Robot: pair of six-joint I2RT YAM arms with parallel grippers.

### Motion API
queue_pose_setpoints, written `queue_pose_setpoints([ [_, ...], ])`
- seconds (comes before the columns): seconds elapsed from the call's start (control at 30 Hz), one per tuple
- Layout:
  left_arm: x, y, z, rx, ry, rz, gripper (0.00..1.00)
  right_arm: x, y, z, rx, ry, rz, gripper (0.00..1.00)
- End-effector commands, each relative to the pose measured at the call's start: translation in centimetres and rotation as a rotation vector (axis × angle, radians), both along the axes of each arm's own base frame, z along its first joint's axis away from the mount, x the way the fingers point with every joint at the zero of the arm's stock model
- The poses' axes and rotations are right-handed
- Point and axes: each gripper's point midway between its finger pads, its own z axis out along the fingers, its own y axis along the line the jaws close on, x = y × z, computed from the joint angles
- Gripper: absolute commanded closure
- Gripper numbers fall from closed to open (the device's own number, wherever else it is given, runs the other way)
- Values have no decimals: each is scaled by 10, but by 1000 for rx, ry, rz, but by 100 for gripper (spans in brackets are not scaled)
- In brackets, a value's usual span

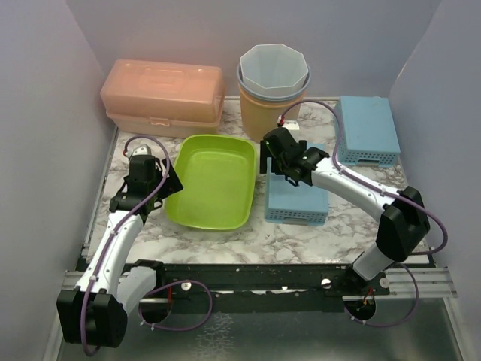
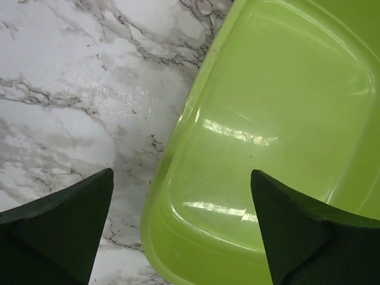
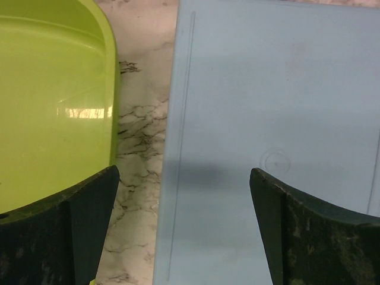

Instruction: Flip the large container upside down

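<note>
Top view: we look down from above and behind the arm bases, with the whole marble table (image 1: 255,229) in frame. Left wrist: close, facing down on the green tub (image 2: 273,130) at its left rim. Right wrist: equally close, facing down over its right rim and the blue basket (image 3: 267,119). We find the green tub in all three views.

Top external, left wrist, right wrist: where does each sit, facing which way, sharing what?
Top external: above and behind, looking down at the table; both arms, left hand and right hand open.
Left wrist: on the left arm, facing down at the left rim of the green tub; its two fingers show.
Right wrist: on the right arm, facing down at the gap between tub and nearer blue basket; two fingers.
Shared: the tub, all three.
</note>
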Motion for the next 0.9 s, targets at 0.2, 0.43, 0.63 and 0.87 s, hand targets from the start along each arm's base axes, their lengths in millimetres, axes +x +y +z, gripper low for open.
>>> queue_pose_setpoints([
  [0.2, 9, -4, -10, 0, -6, -42, 1, 56, -1, -23, -72, -17, -42, 4],
  [0.43, 7, 1, -7, 21, -17, -20, 1, 38, -23, -65, -195, 96, -70, 5],
  [0.63, 7, 3, -6, 25, -23, -8, 1, -6, -55, -89, -171, 169, -195, 8],
  [0.87, 7, 0, -10, 15, -6, -20, 1, -61, -76, -102, -76, 265, -282, 14],
])
